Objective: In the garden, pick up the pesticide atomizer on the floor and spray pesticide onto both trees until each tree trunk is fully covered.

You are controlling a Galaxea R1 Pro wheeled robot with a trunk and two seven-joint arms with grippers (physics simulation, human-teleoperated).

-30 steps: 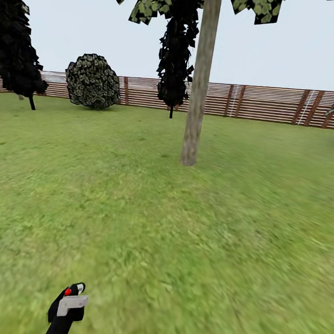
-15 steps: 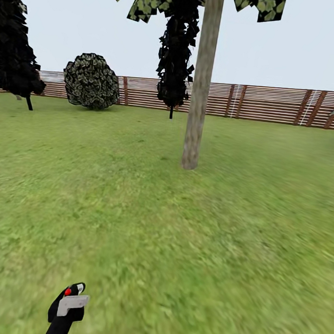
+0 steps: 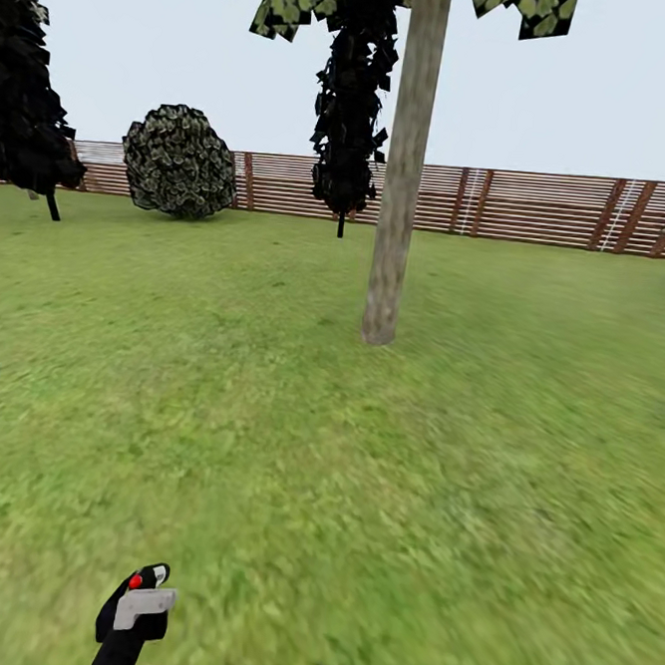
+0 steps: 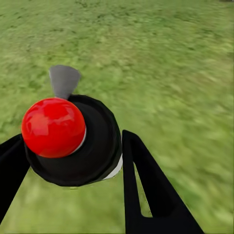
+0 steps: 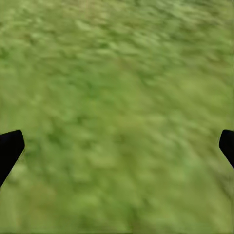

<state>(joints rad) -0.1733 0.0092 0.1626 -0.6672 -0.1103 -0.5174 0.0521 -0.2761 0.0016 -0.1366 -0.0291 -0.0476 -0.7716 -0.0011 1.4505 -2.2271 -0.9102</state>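
Left pincer (image 4: 73,161) clamps the atomizer (image 4: 73,141); tree trunk (image 3: 400,178) well ahead, so spray probably falls short. Right pincer (image 5: 117,146) wide.

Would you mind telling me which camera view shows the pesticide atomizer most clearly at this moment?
The left wrist view: the atomizer sits close up between the left gripper's jaws, its red knob and black body plain. The head view shows it small, at the lower edge. The right wrist view looks onto grass.

A fenced garden: a lawn (image 3: 361,475) around a bare tree trunk (image 3: 400,178), shrub (image 3: 180,162) and slatted wooden fence (image 3: 542,207) behind it.
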